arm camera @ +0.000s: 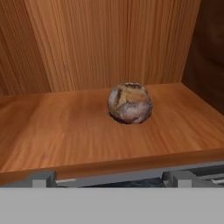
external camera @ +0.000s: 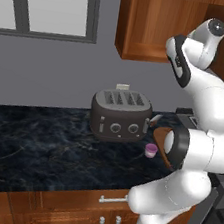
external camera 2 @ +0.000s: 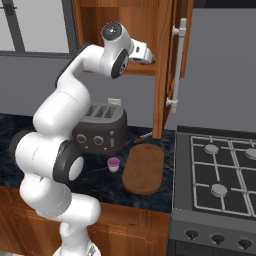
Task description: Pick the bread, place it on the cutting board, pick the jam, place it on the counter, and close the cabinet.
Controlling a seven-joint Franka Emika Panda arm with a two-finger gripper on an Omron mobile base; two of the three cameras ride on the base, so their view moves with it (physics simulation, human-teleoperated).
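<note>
The bread point(arm camera: 130, 103), a round tan roll with pale patches, sits on the wooden shelf inside the cabinet point(external camera 2: 125, 20). My gripper point(arm camera: 113, 178) is open at the shelf's front edge, a short way from the bread, with its fingertips point(arm camera: 41, 178) wide apart and nothing between them. In the right base view my hand point(external camera 2: 144, 53) reaches into the cabinet, whose door point(external camera 2: 165, 65) stands open. Down on the counter point(external camera 2: 95, 186), the small purple-pink jam point(external camera 2: 114, 164) stands just left of the oval cutting board point(external camera 2: 144, 170). The jam point(external camera: 151, 150) also stands in front of the toaster in the left base view.
A dark grey toaster point(external camera 2: 100, 131) stands behind the jam, under the cabinet. The stove point(external camera 2: 220, 170) lies right of the cutting board. The door's long grey bar handle point(external camera 2: 176, 65) hangs right of my hand. A window point(external camera: 48, 4) is on the wall to the left.
</note>
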